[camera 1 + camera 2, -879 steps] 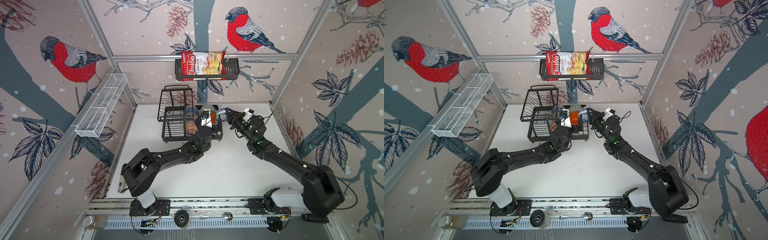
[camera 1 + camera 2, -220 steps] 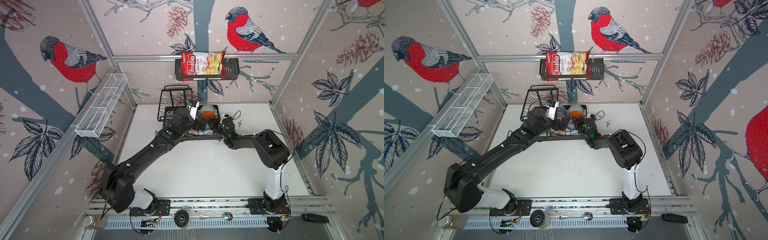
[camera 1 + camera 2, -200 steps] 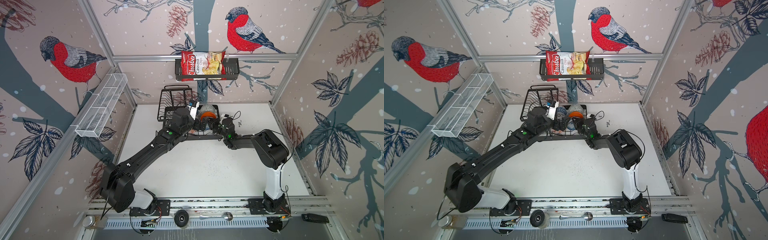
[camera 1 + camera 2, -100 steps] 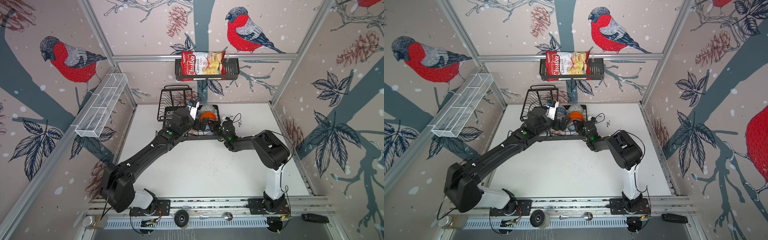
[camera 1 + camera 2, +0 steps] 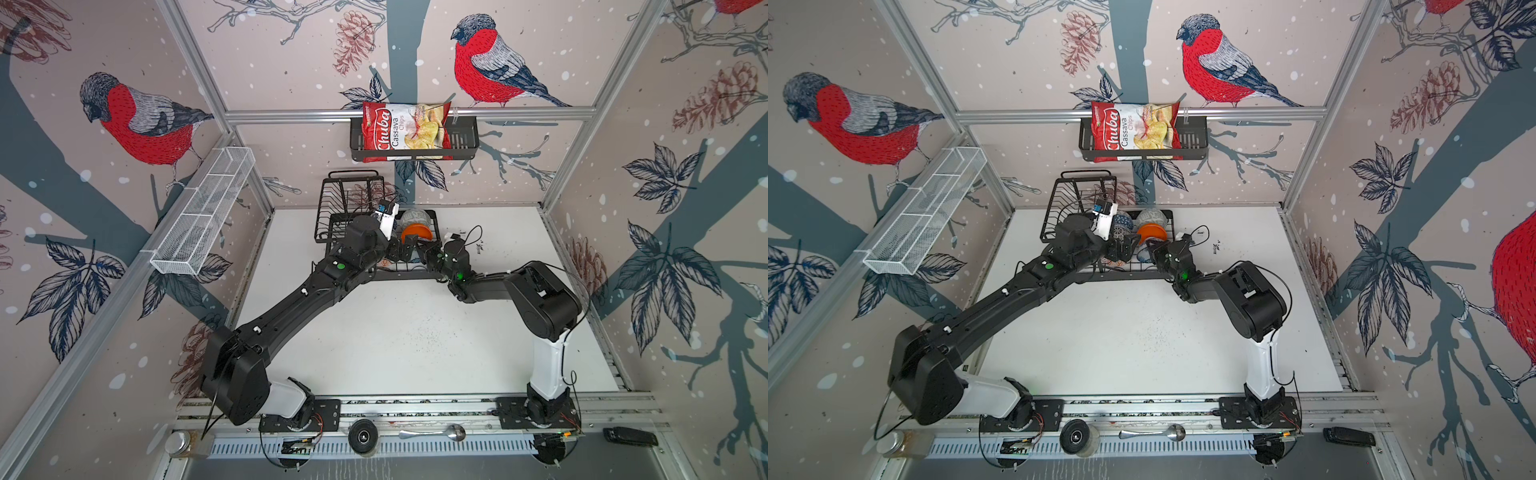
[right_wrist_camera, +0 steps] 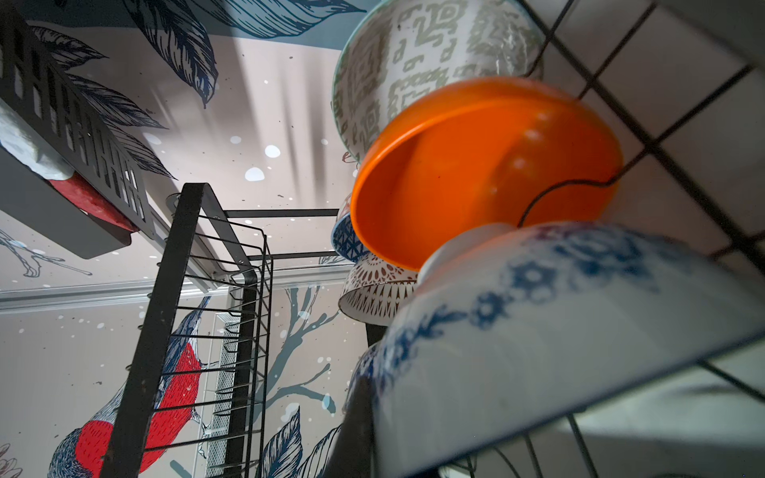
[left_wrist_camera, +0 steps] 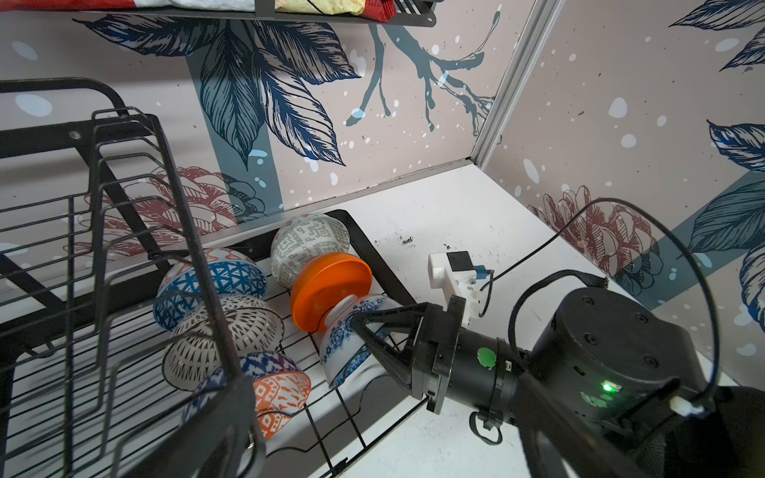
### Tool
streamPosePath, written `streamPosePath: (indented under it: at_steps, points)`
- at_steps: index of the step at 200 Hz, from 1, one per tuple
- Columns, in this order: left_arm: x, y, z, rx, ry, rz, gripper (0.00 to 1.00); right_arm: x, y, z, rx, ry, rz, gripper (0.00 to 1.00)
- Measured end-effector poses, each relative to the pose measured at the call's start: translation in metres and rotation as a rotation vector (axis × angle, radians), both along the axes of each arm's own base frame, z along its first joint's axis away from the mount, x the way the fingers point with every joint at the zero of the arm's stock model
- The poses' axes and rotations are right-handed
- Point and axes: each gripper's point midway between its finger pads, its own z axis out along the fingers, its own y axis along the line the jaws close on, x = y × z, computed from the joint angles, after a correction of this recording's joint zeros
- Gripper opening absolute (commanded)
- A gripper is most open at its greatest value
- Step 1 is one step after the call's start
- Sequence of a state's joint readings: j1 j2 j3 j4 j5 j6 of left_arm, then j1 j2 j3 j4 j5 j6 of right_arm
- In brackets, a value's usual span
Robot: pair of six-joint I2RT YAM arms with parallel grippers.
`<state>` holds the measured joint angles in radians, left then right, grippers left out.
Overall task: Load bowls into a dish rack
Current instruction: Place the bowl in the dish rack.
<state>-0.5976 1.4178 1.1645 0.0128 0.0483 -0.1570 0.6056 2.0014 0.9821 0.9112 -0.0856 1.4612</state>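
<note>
The black wire dish rack stands at the back of the table. In its base lie several bowls on their sides: blue-triangle, white lattice, red-orange, grey-green, plain orange. My right gripper is shut on the rim of the white bowl with blue flowers, which rests low in the rack against the orange one. My left gripper hovers open beside the bowls, holding nothing.
A black shelf basket with a chips bag hangs on the back wall above the rack. A white mesh basket is fixed to the left wall. A spoon and a glass jar lie on the front rail.
Since several seconds ago the right arm has reached down into the rack's base. Over the last second the right wrist shifted only slightly and the left arm stayed still.
</note>
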Motion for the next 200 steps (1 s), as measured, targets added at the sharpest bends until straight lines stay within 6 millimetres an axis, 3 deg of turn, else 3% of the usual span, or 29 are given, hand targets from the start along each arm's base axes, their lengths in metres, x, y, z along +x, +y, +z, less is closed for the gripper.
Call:
streamPosePath:
  at_steps: [41, 96, 200]
  points:
    - [-0.0007, -0.0001, 0.0008, -0.001, -0.001, -0.001, 0.98, 0.0031, 0.0043, -0.0009, -0.019, -0.007, 0.007, 0.0]
    - [-0.0012, 0.0001, 0.0003, 0.0, -0.001, 0.0, 0.98, -0.001, 0.0037, -0.0012, -0.033, 0.012, 0.006, 0.12]
    - [-0.0016, 0.0, -0.0014, 0.008, -0.002, 0.011, 0.98, -0.001, 0.0074, -0.0064, -0.028, 0.025, 0.036, 0.16]
